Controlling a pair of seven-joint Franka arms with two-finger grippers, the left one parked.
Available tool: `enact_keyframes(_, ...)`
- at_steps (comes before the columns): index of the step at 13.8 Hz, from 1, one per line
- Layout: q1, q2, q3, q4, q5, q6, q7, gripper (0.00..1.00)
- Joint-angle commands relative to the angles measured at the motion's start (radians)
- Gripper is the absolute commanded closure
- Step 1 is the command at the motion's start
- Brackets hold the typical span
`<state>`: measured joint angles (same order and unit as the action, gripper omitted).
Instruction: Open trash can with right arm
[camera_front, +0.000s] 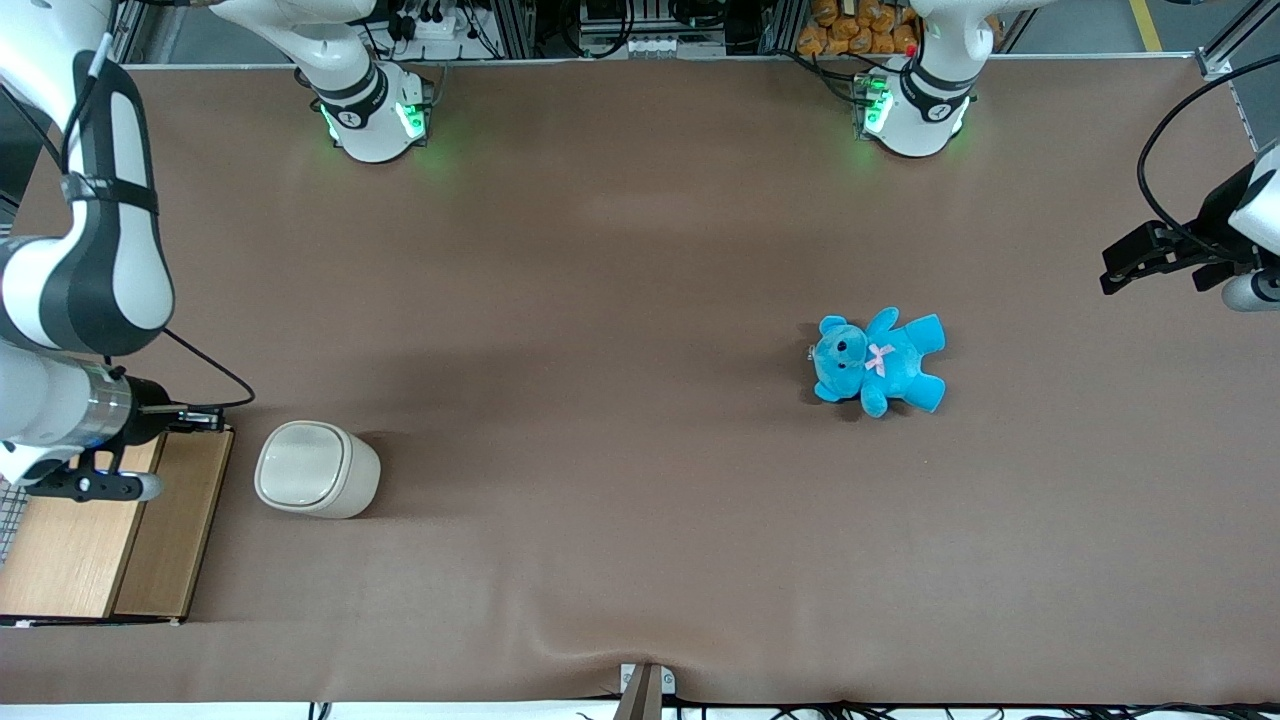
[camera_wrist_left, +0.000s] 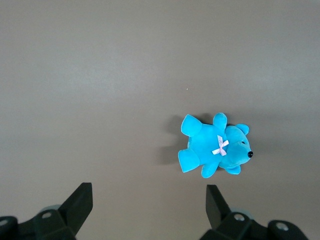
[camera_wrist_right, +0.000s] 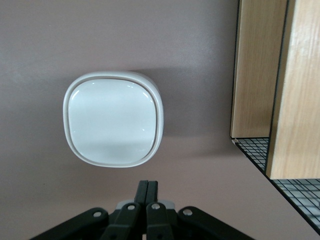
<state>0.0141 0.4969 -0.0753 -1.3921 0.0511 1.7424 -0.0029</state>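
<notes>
Nearby, shut tool (camera_wrist_right: 147, 192), glossy rounded-square trash can (camera_wrist_right: 114, 119).

1. I find no text, label, brand or number that I can read on the trash can (camera_wrist_right: 114, 125), the blue teddy (camera_front: 878, 360) or the wooden box (camera_front: 110, 525) beside the trash can.
2. My gripper (camera_wrist_right: 147, 192) hangs above the table, just beside the trash can, fingers pressed together; it bears no lettering either.

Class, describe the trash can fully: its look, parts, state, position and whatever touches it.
The trash can is a small cream-white bin, apparently glossy plastic, with a rounded-square top and a flat inset lid inside a raised rim. The lid is down. It stands upright on the brown table, beside the wooden box, toward the working arm's end. Nothing else touches it; the right arm's tool, shut, hangs above, clear of it.
</notes>
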Motion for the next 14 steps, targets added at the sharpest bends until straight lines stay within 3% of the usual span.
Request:
enact_keyframes(1, -0.002, 0.057, -0.001, 0.036, 0.004, 0.058, -0.009, 1.00)
enact_keyframes(14, 0.012, 0.147, -0.001, 0.028, 0.010, 0.218, -0.002, 1.00)
